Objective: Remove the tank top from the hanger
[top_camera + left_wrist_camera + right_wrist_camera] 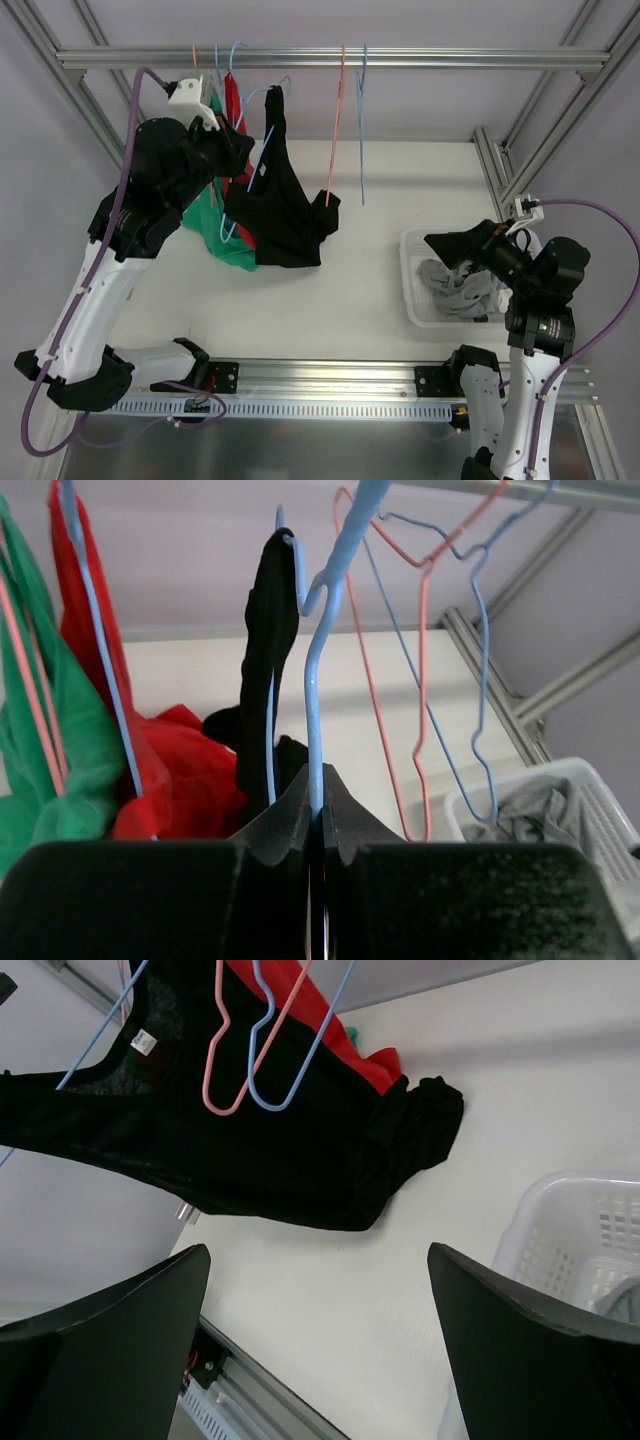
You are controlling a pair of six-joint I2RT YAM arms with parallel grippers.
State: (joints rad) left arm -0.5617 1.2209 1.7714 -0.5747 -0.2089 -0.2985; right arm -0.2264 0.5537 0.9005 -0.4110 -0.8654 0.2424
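The black tank top (285, 210) hangs on a light blue wire hanger (262, 150) from the top rail (420, 57); its hem droops toward the table. My left gripper (240, 150) is up at the garment's left and is shut on the hanger's wire. In the left wrist view the jaws (318, 800) pinch the blue hanger (315, 680), and the top's black strap (268, 630) is looped over it. My right gripper (450, 248) is open and empty over the basket, pointing left. The right wrist view shows the tank top (250, 1150) beyond my open gripper (320, 1330).
Red (170, 770) and green (60, 740) garments hang left of the black one. An empty pink hanger (335, 130) and an empty blue hanger (363, 130) hang to its right. A white basket (412, 290) holding grey clothes (460, 285) stands at the right.
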